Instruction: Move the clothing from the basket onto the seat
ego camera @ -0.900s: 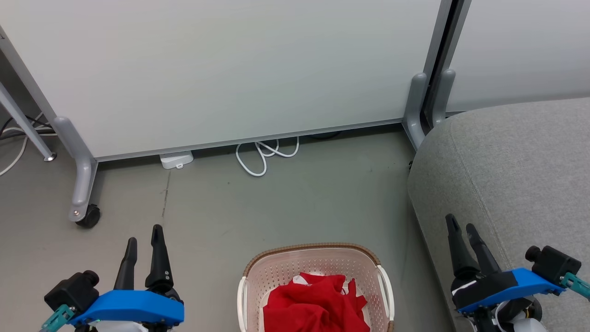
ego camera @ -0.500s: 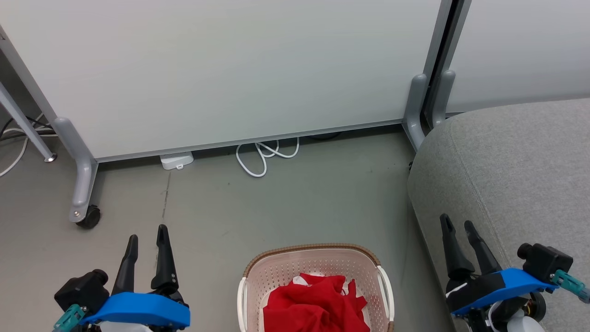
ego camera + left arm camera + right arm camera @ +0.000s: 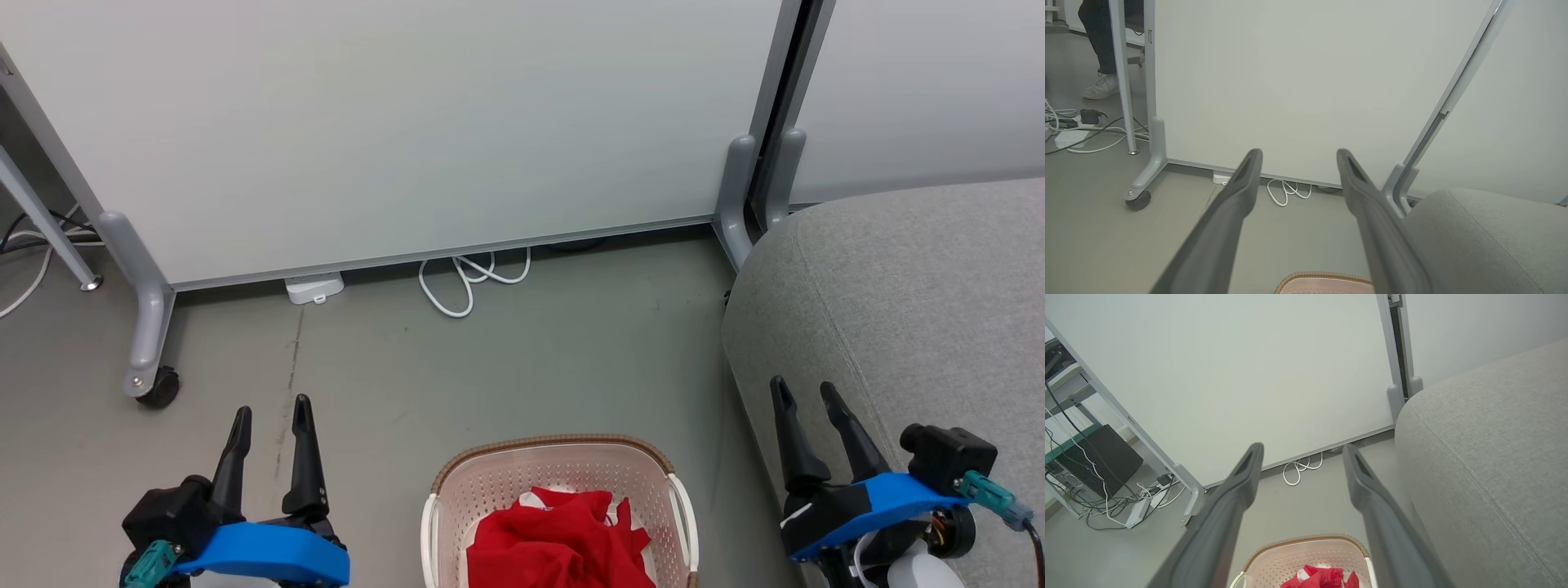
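The clothing [image 3: 555, 543] is lying in the basket [image 3: 539, 443], none on the seat [image 3: 922, 310]; left claw [image 3: 272, 406] and right claw [image 3: 802, 384] are being held apart, empty.

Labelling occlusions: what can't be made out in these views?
clothing: head view, cut by bottom edge; bunched, so garment count unclear.
basket: head view, near half below the bottom edge.
seat: head view, runs off the right edge.
person's leg: left wrist view, body above it cut by the top edge.
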Motion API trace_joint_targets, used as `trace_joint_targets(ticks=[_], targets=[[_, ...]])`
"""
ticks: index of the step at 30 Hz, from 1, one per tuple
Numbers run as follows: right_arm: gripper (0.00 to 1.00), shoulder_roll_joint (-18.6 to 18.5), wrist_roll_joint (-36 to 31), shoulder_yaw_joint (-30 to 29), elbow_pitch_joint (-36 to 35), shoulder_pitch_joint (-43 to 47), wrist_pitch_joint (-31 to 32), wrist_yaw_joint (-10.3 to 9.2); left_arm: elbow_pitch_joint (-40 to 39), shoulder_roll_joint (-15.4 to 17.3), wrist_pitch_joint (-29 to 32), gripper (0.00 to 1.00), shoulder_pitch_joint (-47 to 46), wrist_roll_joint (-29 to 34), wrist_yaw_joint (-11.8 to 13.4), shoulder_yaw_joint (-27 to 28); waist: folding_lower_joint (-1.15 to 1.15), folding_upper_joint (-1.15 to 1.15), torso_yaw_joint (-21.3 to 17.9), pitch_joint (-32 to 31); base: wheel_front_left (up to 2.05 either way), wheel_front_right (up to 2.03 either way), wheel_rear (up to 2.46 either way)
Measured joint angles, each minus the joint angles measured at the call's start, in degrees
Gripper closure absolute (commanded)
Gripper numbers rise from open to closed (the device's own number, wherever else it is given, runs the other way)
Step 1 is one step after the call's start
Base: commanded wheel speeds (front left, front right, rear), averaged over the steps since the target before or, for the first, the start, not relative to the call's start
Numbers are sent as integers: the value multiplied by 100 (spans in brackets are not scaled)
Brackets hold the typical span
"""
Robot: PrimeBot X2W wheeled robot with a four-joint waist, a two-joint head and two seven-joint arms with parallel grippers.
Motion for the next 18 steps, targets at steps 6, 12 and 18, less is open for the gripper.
trace_joint_targets(ticks=[6, 12, 18], targets=[[0, -3, -318, 34, 36, -33, -66, 0, 19, 4, -87, 0, 32, 309, 22, -36, 0, 0, -10, -31, 0, 0, 0], [0, -7, -616, 64, 58, -52, -122, 0, 100, 1, -163, 0, 80, 548, 46, -75, 0, 0, -19, -48, 0, 0, 0], [0, -11, -938, 83, 64, -56, -175, 1, 140, -4, -240, 0, 80, 855, 48, -114, 0, 0, -33, -59, 0, 0, 0]])
